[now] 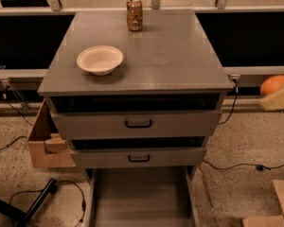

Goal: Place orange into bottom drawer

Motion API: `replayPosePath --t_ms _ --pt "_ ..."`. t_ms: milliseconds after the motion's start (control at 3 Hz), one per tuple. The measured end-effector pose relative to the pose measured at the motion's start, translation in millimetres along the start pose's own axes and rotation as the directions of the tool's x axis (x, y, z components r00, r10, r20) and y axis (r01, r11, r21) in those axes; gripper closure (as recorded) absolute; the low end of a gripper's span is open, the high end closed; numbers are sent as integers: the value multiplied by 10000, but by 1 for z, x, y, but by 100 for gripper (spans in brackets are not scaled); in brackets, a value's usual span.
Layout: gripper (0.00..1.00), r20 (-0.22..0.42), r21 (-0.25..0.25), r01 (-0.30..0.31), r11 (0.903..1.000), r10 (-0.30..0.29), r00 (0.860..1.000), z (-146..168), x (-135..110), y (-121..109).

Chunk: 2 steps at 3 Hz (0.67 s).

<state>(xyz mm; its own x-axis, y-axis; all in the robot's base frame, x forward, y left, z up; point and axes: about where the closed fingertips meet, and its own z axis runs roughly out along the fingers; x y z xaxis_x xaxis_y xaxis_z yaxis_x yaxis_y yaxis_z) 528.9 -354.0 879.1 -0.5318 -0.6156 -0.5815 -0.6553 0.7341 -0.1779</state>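
Observation:
The orange [273, 84] shows at the far right edge, level with the front edge of the cabinet top and off to its right. My gripper [278, 94] holds it; one pale finger [277, 100] shows just under the fruit and the rest of the arm is out of view. The bottom drawer [141, 197] is pulled open at the foot of the grey cabinet, its flat grey floor bare. The orange is well above and to the right of that drawer.
A cream bowl [100, 59] and a gold-brown can [134, 14] stand on the cabinet top [170, 56]. The two upper drawers [138, 124] stand slightly ajar. A cardboard box [45, 143] sits left of the cabinet, more cardboard [270, 212] at bottom right. Cables run over the floor.

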Motion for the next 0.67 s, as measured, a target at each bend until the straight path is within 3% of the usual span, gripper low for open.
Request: replayPosePath --t_ms 333,667 --pt "100 -167 -619 -1397 9883 1389 9902 37 58 39" --pt "100 -345 -773 -1549 9849 1526 9877 49 72 50"
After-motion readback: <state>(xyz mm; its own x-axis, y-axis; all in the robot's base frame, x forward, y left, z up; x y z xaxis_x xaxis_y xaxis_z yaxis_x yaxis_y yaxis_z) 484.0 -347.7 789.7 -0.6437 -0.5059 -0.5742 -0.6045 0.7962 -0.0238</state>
